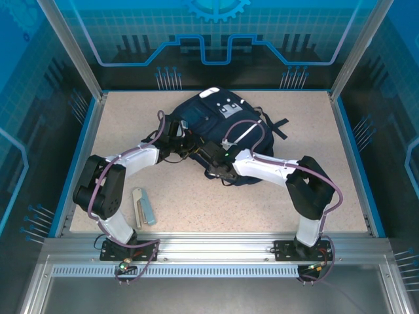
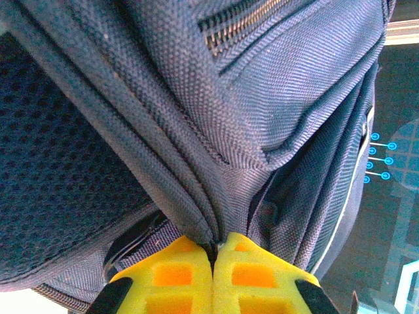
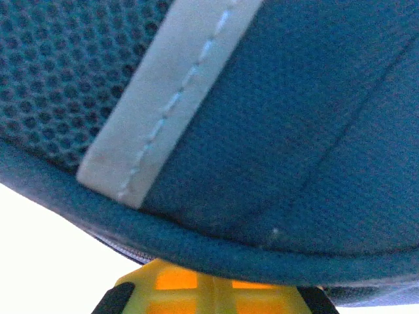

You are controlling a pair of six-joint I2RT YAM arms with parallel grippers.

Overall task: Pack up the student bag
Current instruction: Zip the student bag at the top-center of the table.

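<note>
The large dark navy fabric backpack (image 1: pixel 219 121) lies toward the far edge of the beige speckled surface (image 1: pixel 196 206), which stands inside blue see-through walls (image 1: pixel 39 98). The left jaws pinch a fold of its fabric; the right jaws are closed on its rim.

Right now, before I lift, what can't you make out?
1. Whether the right gripper has pinched the rim of the student bag: right wrist view, the rim covers its tips.
2. Which seam the left gripper clamps: left wrist view, too close.
3. The bag's opening: top view, the left arm and right arm cross it.
4. What the flat items near the left arm's base are: top view, too small.
</note>
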